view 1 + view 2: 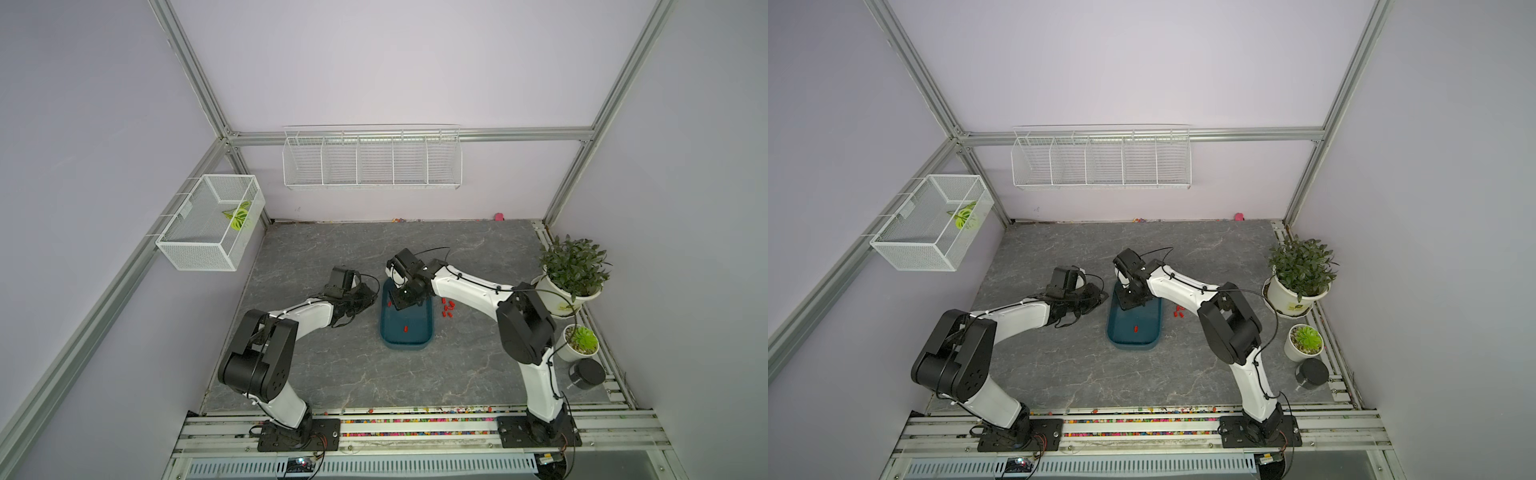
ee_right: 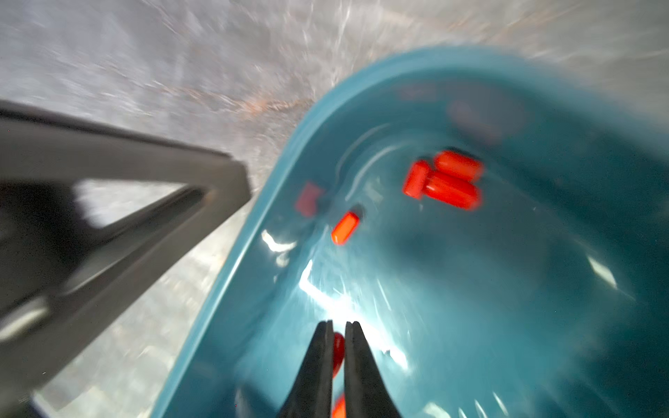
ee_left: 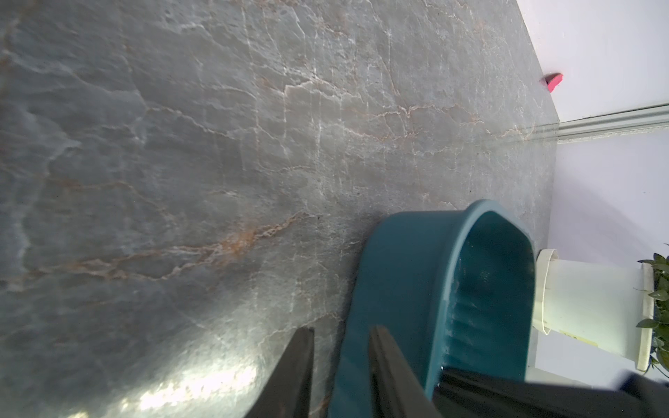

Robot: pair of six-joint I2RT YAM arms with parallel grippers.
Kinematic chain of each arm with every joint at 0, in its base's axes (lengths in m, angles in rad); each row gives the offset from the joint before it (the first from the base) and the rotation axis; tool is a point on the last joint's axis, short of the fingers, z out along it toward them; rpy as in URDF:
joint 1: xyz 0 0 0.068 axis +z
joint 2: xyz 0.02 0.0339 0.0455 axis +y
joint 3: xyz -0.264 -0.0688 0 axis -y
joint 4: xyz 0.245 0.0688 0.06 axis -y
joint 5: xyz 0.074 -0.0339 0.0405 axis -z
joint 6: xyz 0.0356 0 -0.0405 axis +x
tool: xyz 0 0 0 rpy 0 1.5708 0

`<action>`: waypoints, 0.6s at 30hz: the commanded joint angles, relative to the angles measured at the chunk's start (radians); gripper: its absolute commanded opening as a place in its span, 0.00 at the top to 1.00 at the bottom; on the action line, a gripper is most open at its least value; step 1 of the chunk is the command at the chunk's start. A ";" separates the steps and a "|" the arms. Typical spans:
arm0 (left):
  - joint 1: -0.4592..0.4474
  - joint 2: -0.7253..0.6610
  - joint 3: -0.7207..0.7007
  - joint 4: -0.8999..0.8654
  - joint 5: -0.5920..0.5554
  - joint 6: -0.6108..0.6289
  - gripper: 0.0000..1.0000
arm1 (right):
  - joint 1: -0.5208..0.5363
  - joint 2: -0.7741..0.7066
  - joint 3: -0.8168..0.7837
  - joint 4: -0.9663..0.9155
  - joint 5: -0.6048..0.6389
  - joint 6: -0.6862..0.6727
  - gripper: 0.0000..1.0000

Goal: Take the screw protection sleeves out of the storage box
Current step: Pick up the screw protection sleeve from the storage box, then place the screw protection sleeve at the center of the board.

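Your storage box (image 1: 405,347) sits in the middle of the desk (image 1: 332,374), between the two arms, with its long sides running near to far.

Your right tool (image 2: 339,325) is down inside the far end of the box. Its jaws are drawn almost together. The pinched sleeve (image 2: 338,349) shows red in the slit between them, though that wrist view is smeared with blur.

Your left tool (image 3: 342,331) lies low against the outside of the box's left wall, toward the far end. Its jaws are partly open and grip nothing; only desk and box wall show through the gap.

The screw protection sleeves (image 1: 446,309) are split between desk and box. A loose cluster lies on the desk just right of the box. Inside the box, a lone sleeve (image 1: 405,329) rests toward the near end of the floor and shows in both top views. In the right wrist view, three sleeves (image 2: 445,181) lie touching one another, and a single sleeve (image 2: 345,228) lies apart from them, close to the left wall.
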 commanded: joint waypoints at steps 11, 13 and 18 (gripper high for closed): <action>-0.005 0.014 0.028 -0.008 0.005 0.013 0.67 | -0.137 -0.289 -0.199 -0.029 0.023 -0.046 0.85; -0.005 0.014 0.028 -0.008 0.004 0.013 0.67 | -0.164 -0.315 -0.232 -0.030 0.023 -0.052 0.85; -0.005 0.014 0.030 -0.009 0.005 0.013 0.67 | -0.225 -0.365 -0.318 -0.017 0.011 -0.070 0.84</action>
